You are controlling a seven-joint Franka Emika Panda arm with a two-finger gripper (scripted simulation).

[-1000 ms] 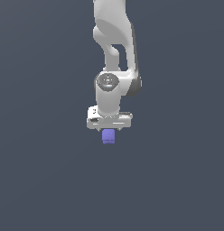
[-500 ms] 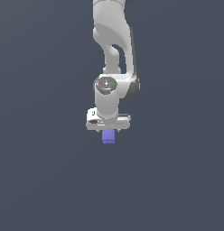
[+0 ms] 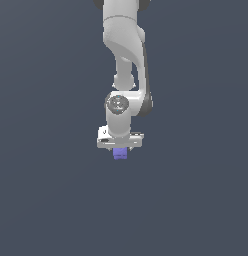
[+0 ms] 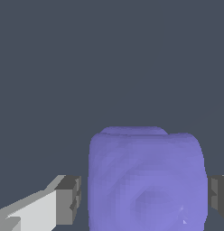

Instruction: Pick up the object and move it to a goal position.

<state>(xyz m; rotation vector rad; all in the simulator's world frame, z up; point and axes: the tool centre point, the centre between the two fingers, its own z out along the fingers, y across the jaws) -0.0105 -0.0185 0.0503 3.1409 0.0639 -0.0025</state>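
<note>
The purple-blue cube [image 3: 120, 154] rests on the dark grey floor, directly under my white gripper [image 3: 120, 150], and only its lower part shows below the hand. In the wrist view the cube [image 4: 147, 176] fills the space between my gripper's [image 4: 144, 198] two fingers. One grey fingertip [image 4: 69, 198] stands a narrow gap off one side of the cube, and the other fingertip [image 4: 219, 196] right at the opposite side. The gripper is open around the cube, and neither pad visibly touches it.
A plain dark grey floor [image 3: 51, 200] lies all around. The white arm [image 3: 123, 45] rises straight up from the hand to the exterior view's top edge. No other object or goal marker shows.
The hand has come down over the cube, so less of the cube shows below it. The cube itself has stayed in place.
</note>
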